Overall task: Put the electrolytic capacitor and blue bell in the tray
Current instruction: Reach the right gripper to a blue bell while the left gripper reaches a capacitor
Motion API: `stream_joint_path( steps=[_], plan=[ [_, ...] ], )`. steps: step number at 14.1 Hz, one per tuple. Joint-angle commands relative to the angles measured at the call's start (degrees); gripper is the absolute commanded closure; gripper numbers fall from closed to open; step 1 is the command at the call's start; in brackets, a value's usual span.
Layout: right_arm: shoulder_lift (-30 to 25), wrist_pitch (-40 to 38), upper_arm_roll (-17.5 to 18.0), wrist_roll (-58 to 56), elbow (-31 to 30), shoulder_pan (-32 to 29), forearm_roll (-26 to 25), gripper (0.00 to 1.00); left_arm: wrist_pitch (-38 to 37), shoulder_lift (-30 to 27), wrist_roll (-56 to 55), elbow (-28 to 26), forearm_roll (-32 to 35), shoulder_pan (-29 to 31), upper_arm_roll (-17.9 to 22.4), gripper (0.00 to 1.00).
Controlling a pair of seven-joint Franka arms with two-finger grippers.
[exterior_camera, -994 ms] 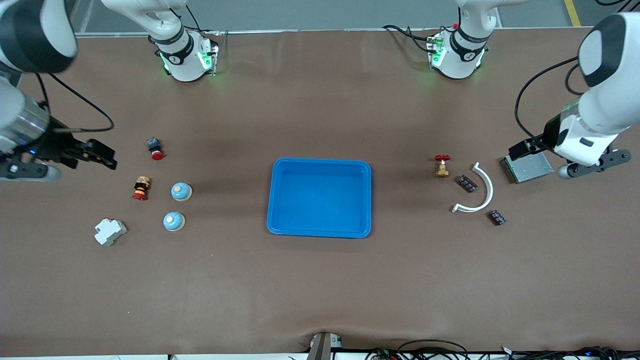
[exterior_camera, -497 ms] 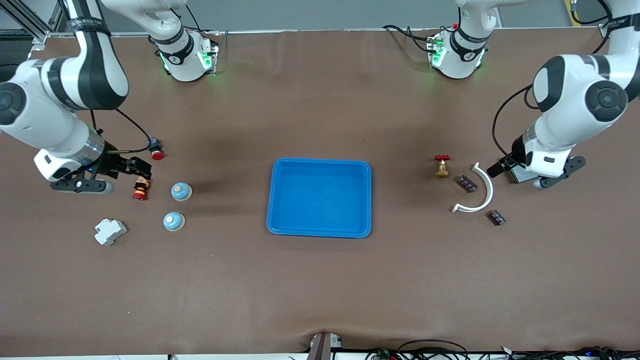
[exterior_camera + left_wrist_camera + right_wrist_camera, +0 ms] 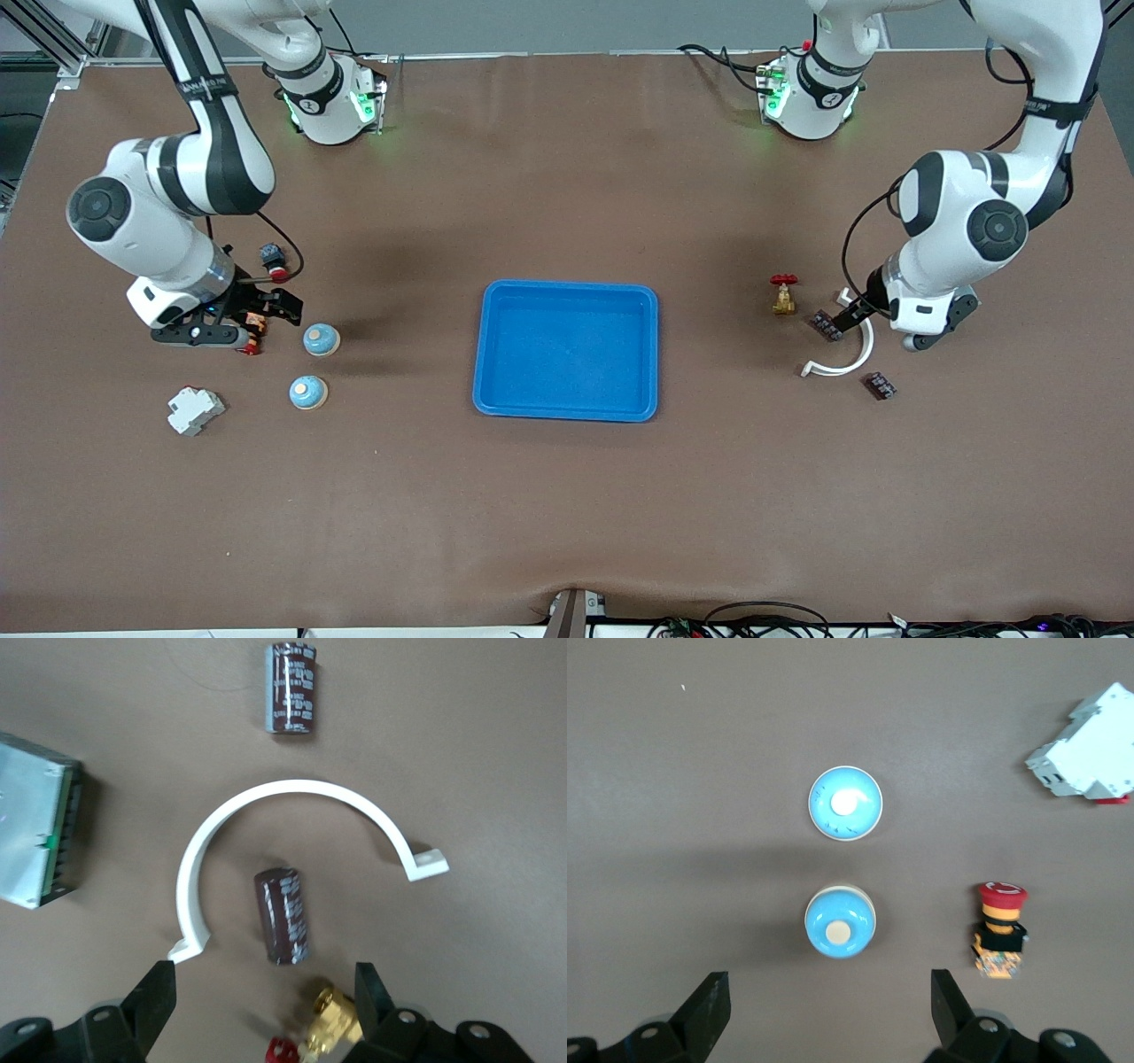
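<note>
Both grippers were open and empty. Left gripper (image 3: 263,992) hung over a capacitor (image 3: 283,914), right gripper (image 3: 824,1005) over a blue bell (image 3: 839,922), presumably lining up grabs for the tray (image 3: 567,292)

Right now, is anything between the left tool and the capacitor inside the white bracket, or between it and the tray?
Nothing visible blocks the left tool, open over the capacitor. The white bracket curves around it only toward the left arm's end. The brass valve stands beside the line to the tray.
</note>
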Motion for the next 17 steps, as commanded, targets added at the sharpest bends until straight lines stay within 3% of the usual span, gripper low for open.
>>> stream_joint_path(
  steps=[1, 4, 9, 12, 14, 17],
  plan=[
    [3.79, 6.43, -0.13, 0.85, -1.67, 0.54, 0.15, 0.0, 3.32, 3.17, -0.72, 0.09, -0.29, 0.5, -0.32, 0.24],
    [7.23, 14.08, -0.13, 0.77, -4.74, 1.33, 0.15, 0.0, 5.52, 5.72, -1.24, 0.09, -0.29, 0.5, -0.24, 0.37],
    [11.71, 22.79, -0.22, 0.77, -7.04, 1.86, 0.15, 0.0, 9.29, 8.97, -2.13, -0.7, -0.29, 0.5, -0.15, 0.42],
    [14.08, 25.44, -0.22, 0.68, -6.95, 1.86, 0.06, 0.0, 10.71, 10.03, -2.3, -0.53, -0.2, 0.41, -0.06, 0.68],
    [14.79, 25.8, -0.22, 0.59, -6.86, 1.86, 0.06, 0.0, 10.71, 10.3, -2.3, -0.44, 0.15, 0.15, -0.06, 1.0],
    [15.58, 25.71, -0.31, 0.07, -6.77, 1.86, -0.29, 0.0, 10.54, 8.9, -2.39, -0.09, 0.15, 0.15, -0.15, 1.0]
  ],
)
